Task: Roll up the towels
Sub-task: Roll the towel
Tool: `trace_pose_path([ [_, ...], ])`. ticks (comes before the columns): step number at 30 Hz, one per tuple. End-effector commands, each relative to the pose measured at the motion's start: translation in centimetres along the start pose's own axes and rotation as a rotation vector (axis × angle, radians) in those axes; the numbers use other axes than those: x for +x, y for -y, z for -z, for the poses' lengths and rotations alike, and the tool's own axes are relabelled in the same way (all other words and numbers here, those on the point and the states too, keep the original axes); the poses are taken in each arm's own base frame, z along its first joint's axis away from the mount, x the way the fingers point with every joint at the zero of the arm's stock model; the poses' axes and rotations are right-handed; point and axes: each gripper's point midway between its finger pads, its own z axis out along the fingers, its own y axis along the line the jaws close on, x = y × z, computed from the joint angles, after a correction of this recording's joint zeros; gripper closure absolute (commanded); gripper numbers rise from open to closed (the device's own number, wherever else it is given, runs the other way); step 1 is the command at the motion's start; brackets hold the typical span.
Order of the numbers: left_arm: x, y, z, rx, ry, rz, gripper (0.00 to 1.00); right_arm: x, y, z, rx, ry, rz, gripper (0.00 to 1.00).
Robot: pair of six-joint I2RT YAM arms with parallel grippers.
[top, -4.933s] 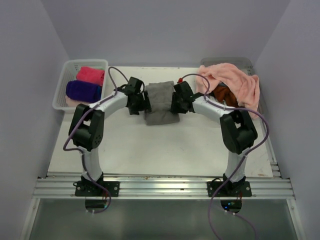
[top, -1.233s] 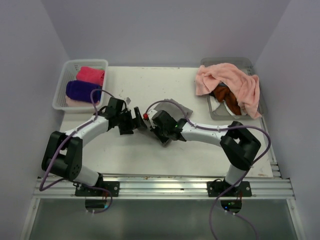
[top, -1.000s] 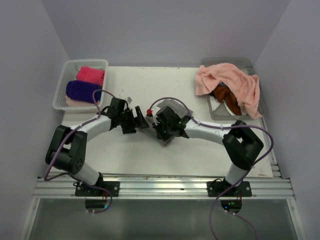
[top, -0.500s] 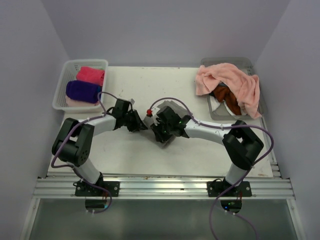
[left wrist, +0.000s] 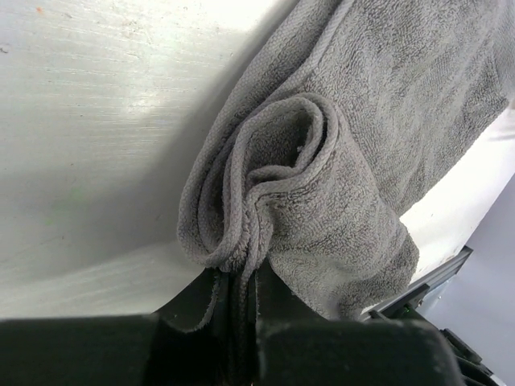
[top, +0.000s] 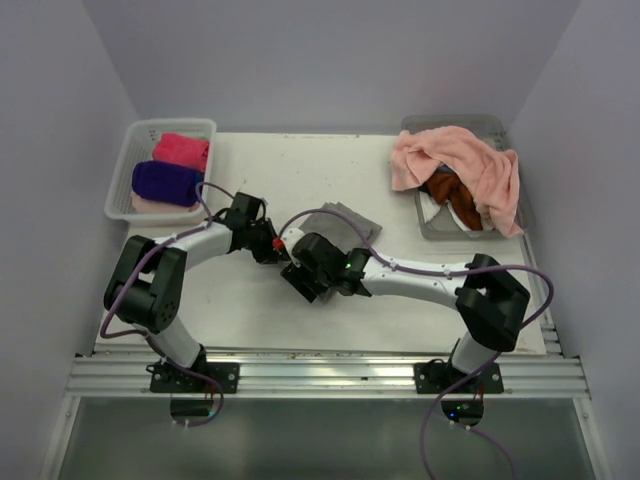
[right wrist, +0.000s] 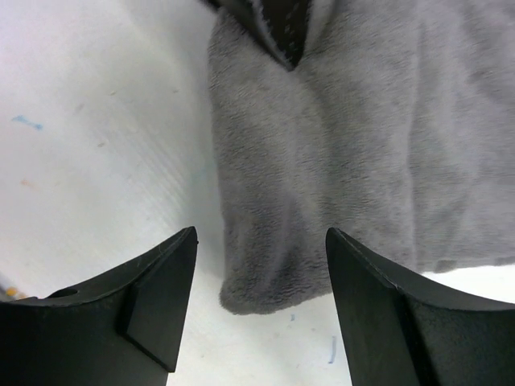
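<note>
A grey towel (top: 340, 222), partly rolled, lies mid-table. The left wrist view shows its coiled end (left wrist: 322, 209). My left gripper (top: 273, 245) is shut on the towel's layered edges at the roll's left end, and the cloth runs down between its fingers (left wrist: 238, 293). My right gripper (top: 303, 274) is open just in front of the roll. Its fingers stand on either side of the towel's rounded near end (right wrist: 265, 273) without touching it. The right gripper (right wrist: 261, 237) holds nothing. The tip of the left gripper's fingers (right wrist: 280, 24) shows at the top of the right wrist view.
A white basket (top: 124, 170) at back left holds a hot pink roll (top: 182, 150), a purple roll (top: 165, 182) and a pale pink one below. A grey bin (top: 482, 124) at back right holds a salmon pink towel (top: 462, 160) draped over a rust orange one (top: 456, 196).
The left gripper has closed on the towel's rolled end. The right gripper has opened, let go of the towel and slid left and nearer along the roll.
</note>
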Motion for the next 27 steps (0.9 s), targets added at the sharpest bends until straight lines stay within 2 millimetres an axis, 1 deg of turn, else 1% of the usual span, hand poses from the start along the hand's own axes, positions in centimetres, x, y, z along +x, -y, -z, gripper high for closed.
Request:
trace_pose_path([
  [1, -0.8, 1.1, 1.3, -0.001, 0.020, 0.019, 1.00, -3.8, 1.8, 0.5, 0.145, 0.095, 0.059, 0.31],
  [2, -0.9, 1.3, 1.4, 0.002, 0.023, 0.030, 1.00, -4.1, 1.7, 0.3, 0.157, 0.102, 0.101, 0.31],
  [3, -1.0, 1.3, 1.5, 0.007, 0.026, 0.036, 1.00, -4.0, 0.9, -0.1, 0.165, 0.098, 0.136, 0.31],
  [5, -1.1, 1.4, 1.5, 0.016, 0.025, 0.044, 1.00, -4.3, 0.5, -0.6, 0.169, 0.105, 0.170, 0.31],
  [6, -1.1, 1.4, 1.5, 0.017, 0.021, 0.047, 1.00, -3.9, 0.4, -1.3, 0.175, 0.088, 0.183, 0.32],
  [8, -1.1, 1.4, 1.6, 0.016, 0.019, 0.052, 1.00, -3.6, 0.3, -2.0, 0.178, 0.077, 0.199, 0.34],
  [11, -1.1, 1.3, 1.8, 0.014, 0.023, 0.057, 1.00, -3.1, -0.3, -2.6, 0.163, 0.070, 0.212, 0.39],
  [12, -1.1, 1.4, 1.9, 0.017, 0.022, 0.059, 1.00, -2.6, -0.6, -2.9, 0.157, 0.063, 0.217, 0.39],
  [15, -1.3, 1.5, 2.2, 0.023, 0.029, 0.061, 1.00, -1.7, -0.6, -3.8, 0.171, 0.048, 0.220, 0.44],
  [18, -1.5, 1.6, 2.6, 0.026, 0.038, 0.064, 1.00, -1.1, -0.1, -4.5, 0.202, 0.035, 0.225, 0.53],
  [21, -1.6, 1.6, 3.0, 0.023, 0.048, 0.057, 1.00, -1.4, 0.1, -4.6, 0.218, 0.048, 0.222, 0.76],
  [22, -1.6, 1.6, 3.1, 0.024, 0.050, 0.056, 1.00, -1.5, 0.1, -4.6, 0.218, 0.052, 0.223, 0.91],
  [23, -1.6, 1.5, 3.2, 0.022, 0.052, 0.049, 1.00, -1.6, 0.1, -4.5, 0.213, 0.052, 0.225, 0.99],
  [26, -1.7, 1.1, 3.4, 0.015, 0.062, 0.038, 1.00, -2.5, -0.8, -4.0, 0.157, 0.077, 0.205, 1.00],
  [27, -2.0, 0.8, 3.6, 0.009, 0.072, 0.041, 0.97, -3.0, -1.3, -3.6, 0.108, 0.094, 0.188, 1.00],
])
